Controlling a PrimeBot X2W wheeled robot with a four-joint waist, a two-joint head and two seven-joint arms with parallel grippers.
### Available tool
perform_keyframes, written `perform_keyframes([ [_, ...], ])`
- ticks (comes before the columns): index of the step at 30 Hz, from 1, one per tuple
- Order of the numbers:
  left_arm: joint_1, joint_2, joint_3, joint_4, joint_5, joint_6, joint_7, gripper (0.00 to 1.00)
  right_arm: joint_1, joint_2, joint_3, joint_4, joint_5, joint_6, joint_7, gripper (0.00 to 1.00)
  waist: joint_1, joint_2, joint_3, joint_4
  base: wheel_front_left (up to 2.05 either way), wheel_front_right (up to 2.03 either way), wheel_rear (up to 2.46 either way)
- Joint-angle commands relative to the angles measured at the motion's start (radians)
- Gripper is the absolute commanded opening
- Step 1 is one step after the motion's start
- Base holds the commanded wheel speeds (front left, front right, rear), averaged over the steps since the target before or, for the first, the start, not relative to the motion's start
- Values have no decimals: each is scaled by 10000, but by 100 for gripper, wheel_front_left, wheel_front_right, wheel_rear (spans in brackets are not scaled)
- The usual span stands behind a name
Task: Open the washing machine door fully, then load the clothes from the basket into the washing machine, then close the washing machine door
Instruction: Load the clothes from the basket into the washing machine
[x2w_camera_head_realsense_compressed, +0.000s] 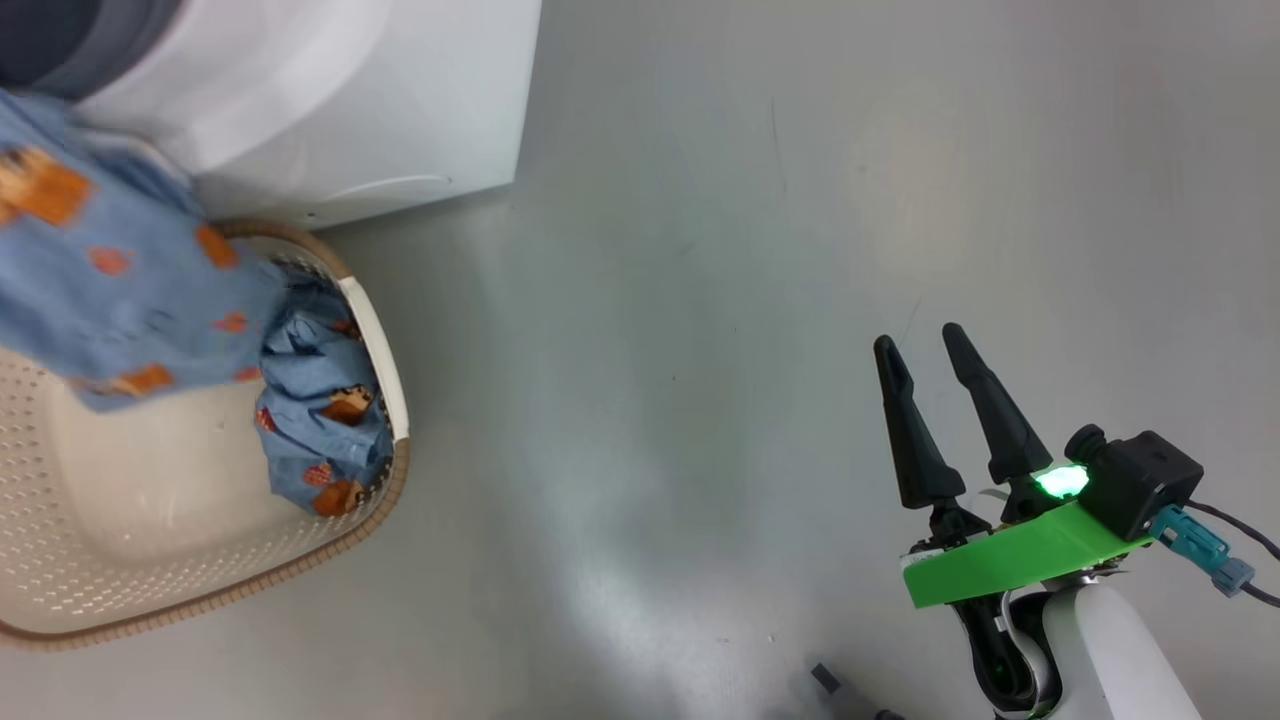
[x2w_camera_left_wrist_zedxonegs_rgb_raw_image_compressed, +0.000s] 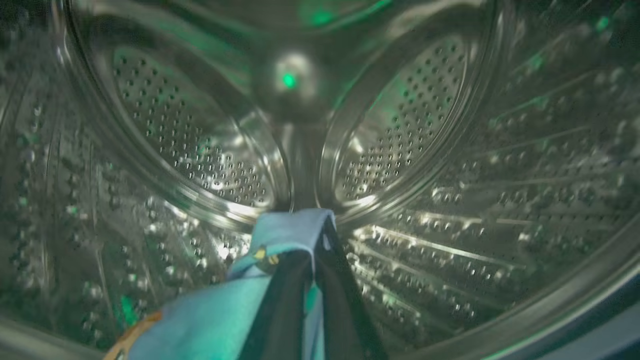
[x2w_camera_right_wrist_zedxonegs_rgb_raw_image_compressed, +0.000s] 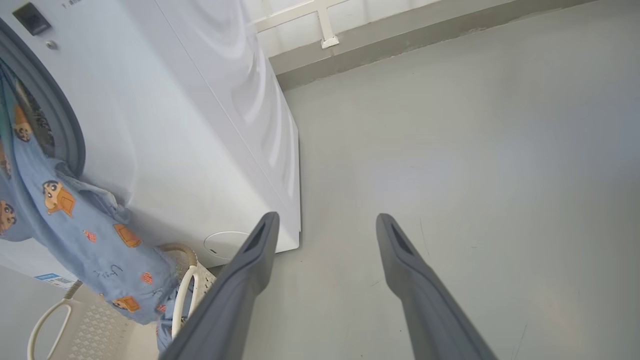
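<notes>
My left gripper (x2w_camera_left_wrist_zedxonegs_rgb_raw_image_compressed: 312, 257) reaches into the washing machine's perforated steel drum (x2w_camera_left_wrist_zedxonegs_rgb_raw_image_compressed: 190, 140), shut on a light blue garment (x2w_camera_left_wrist_zedxonegs_rgb_raw_image_compressed: 285, 230). That garment (x2w_camera_head_realsense_compressed: 120, 290) trails out of the washing machine (x2w_camera_head_realsense_compressed: 350, 110) opening and hangs over the basket (x2w_camera_head_realsense_compressed: 388, 350). In the right wrist view the same cloth (x2w_camera_right_wrist_zedxonegs_rgb_raw_image_compressed: 75, 225) drapes from the grey rubber ring (x2w_camera_right_wrist_zedxonegs_rgb_raw_image_compressed: 60, 125) down to the basket (x2w_camera_right_wrist_zedxonegs_rgb_raw_image_compressed: 182, 295). More blue clothes (x2w_camera_head_realsense_compressed: 320, 400) lie bunched against the basket's right wall. My right gripper (x2w_camera_head_realsense_compressed: 918, 340) stands open over bare floor, far right of the basket, its open fingers (x2w_camera_right_wrist_zedxonegs_rgb_raw_image_compressed: 327, 220) holding nothing. The washing machine door is out of view.
Grey floor (x2w_camera_head_realsense_compressed: 700, 300) stretches between the basket and my right arm. A wall base with a white frame (x2w_camera_right_wrist_zedxonegs_rgb_raw_image_compressed: 325, 30) runs behind the machine. A small dark part (x2w_camera_head_realsense_compressed: 830, 685) sits at the bottom edge of the head view.
</notes>
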Motion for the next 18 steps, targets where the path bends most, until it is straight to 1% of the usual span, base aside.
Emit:
perform_keyframes([
  [1, -479, 733, 546, -759, 339, -15, -127, 0, -91, 19, 244, -276, 70, 16, -48, 100, 0, -1, 161, -17, 0, 0, 0],
  [4, -345, 859, 1638, -2005, 1178, -15, -131, 0, -178, 19, 263, -320, 132, 16, -48, 100, 0, -1, 307, -38, 0, 0, 0],
  [6, -55, 749, 2376, -2650, 1731, -15, -132, 0, -225, 20, 286, -340, 167, 16, -48, 100, 0, -1, 370, -53, 0, 0, 0],
  [8, 357, 522, 2769, -2896, 2093, -15, -133, 0, -253, 20, 310, -345, 187, 16, -48, 100, 0, -1, 385, -62, 0, 0, 0],
  [10, 659, 402, 2786, -2832, 2346, -15, -133, 0, -255, 20, 329, -344, 205, 16, -48, 100, 0, -1, 378, -71, 0, 0, 0],
  [14, 907, 213, 2428, -1913, 2195, -15, -134, 0, -222, 20, 358, -311, 228, 16, -48, 100, 0, -1, 306, -67, 0, 0, 0],
  [18, 789, 146, 1629, -901, 1814, -15, -132, 0, -183, 20, 387, -268, 253, 16, -48, 100, 0, -1, 208, -57, 0, 0, 0],
])
